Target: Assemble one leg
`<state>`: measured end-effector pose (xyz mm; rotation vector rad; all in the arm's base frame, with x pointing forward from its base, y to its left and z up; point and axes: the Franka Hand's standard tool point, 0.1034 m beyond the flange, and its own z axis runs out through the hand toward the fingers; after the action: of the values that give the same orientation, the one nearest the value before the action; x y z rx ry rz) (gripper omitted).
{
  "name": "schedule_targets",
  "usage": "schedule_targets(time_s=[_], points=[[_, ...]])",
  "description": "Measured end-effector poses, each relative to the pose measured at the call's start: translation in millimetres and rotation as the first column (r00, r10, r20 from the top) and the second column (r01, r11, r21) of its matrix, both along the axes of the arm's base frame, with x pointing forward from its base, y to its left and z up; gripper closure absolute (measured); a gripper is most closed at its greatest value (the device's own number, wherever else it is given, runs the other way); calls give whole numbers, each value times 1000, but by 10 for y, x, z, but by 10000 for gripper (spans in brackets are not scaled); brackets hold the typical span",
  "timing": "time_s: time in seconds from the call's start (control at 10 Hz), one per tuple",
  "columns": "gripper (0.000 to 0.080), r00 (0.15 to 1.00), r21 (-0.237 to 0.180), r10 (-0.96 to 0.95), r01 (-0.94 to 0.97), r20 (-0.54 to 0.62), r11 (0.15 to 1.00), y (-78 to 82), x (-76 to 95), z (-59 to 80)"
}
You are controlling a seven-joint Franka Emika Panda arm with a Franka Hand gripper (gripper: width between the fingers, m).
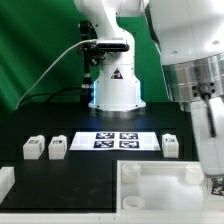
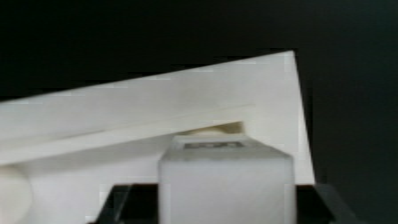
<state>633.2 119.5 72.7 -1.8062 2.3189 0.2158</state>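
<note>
My gripper [image 2: 226, 205] is shut on a leg [image 2: 226, 175], a small white block with a tag on its far end. The dark fingers [image 2: 128, 203] press on both its sides. Just beyond it lies the large white tray-like body [image 2: 160, 110], with one corner close to the leg's end. In the exterior view the gripper [image 1: 213, 176] hangs at the exterior view's right edge, over the right corner of the body [image 1: 150, 172]. The held leg [image 1: 215, 186] shows there only as a bit of tag. Three more legs stand on the table: two at the left [image 1: 34, 147] [image 1: 57, 147], one at the right [image 1: 170, 146].
The marker board [image 1: 118, 141] lies flat at the table's middle, in front of the robot base [image 1: 116, 90]. Another white piece [image 1: 5, 181] sits at the exterior view's lower left edge. The arm's thick links fill the upper right.
</note>
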Motion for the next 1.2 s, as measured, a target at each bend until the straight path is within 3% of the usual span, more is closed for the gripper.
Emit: schedule_targets(time_s=[0.1, 0.2, 0.3, 0.4, 0.6, 0.8, 0.9, 1.0, 1.1, 1.2], points=[[475, 999, -2, 35, -35, 8, 999, 2, -1, 0], [300, 996, -6, 86, -86, 19, 996, 10, -10, -7], [300, 983, -16, 183, -183, 34, 983, 43, -56, -42], [183, 941, -35, 331, -330, 62, 943, 49, -83, -68], [160, 772, -94, 625, -618, 113, 780, 44, -103, -87], [151, 648, -127, 750, -739, 135, 661, 25, -99, -87], [151, 568, -147, 812, -799, 135, 583, 10, -99, -84], [151, 338, -204, 936, -914, 96, 351, -51, -46, -42], [151, 174, -247, 983, -951, 65, 185, -71, 7, -3], [151, 77, -273, 996, -958, 40, 85, -53, 27, 6]])
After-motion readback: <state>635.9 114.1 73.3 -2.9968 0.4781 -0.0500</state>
